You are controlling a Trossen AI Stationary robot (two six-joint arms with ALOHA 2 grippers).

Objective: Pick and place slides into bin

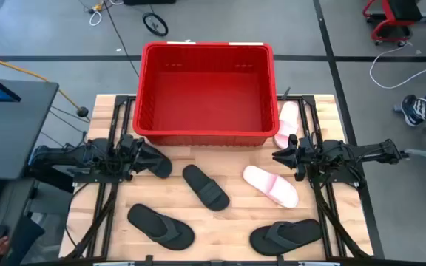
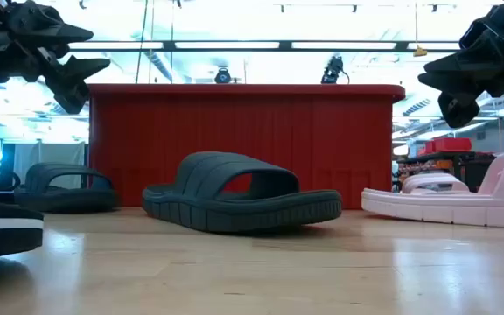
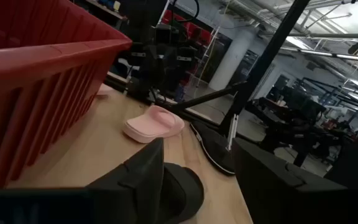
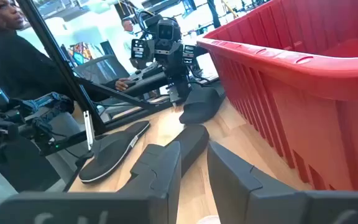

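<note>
- since the large red slotted plastic bin looks empty and all six slides lie outside it, we judge the first pick is not yet begun.
- our left gripper hangs just off the bin's front left corner, over a black single-strap slide; its fingers look parted and grasp nothing.
- our right gripper hangs off the bin's front right corner, fingers parted, empty.
- one pale pink slide lies just in front of the bin's right end; the other lies along the bin's right wall.
- a second black strap slide lies in front of the bin's middle; two black thong flip-flops lie farthest from the bin.
- next, we judge, the left gripper should drop, clench the strap beneath it, lift clear of the bin's rim, and release inside.
</note>
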